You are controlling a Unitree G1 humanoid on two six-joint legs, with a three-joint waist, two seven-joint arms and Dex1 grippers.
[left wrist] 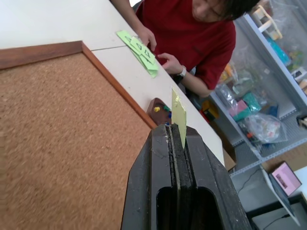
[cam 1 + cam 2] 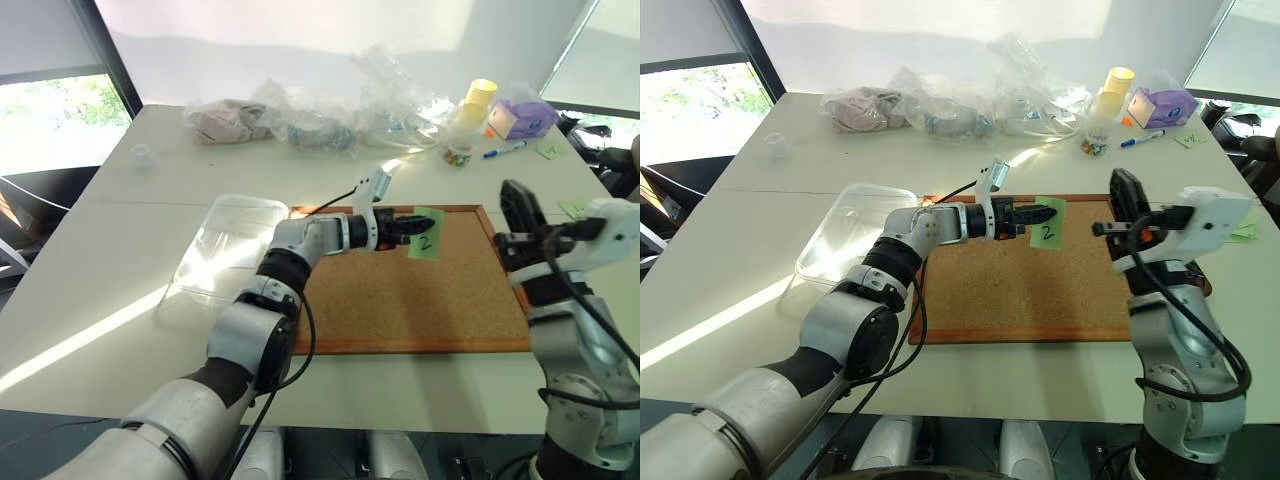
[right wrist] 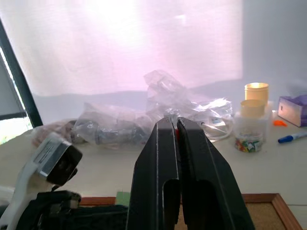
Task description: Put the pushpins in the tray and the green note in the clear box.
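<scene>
Clenched on the green note [image 2: 1045, 233], the left gripper [image 2: 1042, 216] reaches level across the far edge of the corkboard [image 2: 1030, 290], pinching the slip, marked "2", by its edge so it stands up between the fingers [image 1: 192, 158]. Right gripper [image 2: 1127, 205] is raised over the board's right edge, its 2 fingers pressed together; what they hold, if anything, cannot be told. Just off the board's right side sits the tray [image 1: 158, 109] with coloured pushpins [image 1: 157, 109] in it. Left of the board lies the clear box [image 2: 845, 245]. At the right, a person's hands [image 1: 168, 62] rest by a stack of green slips [image 1: 139, 50].
</scene>
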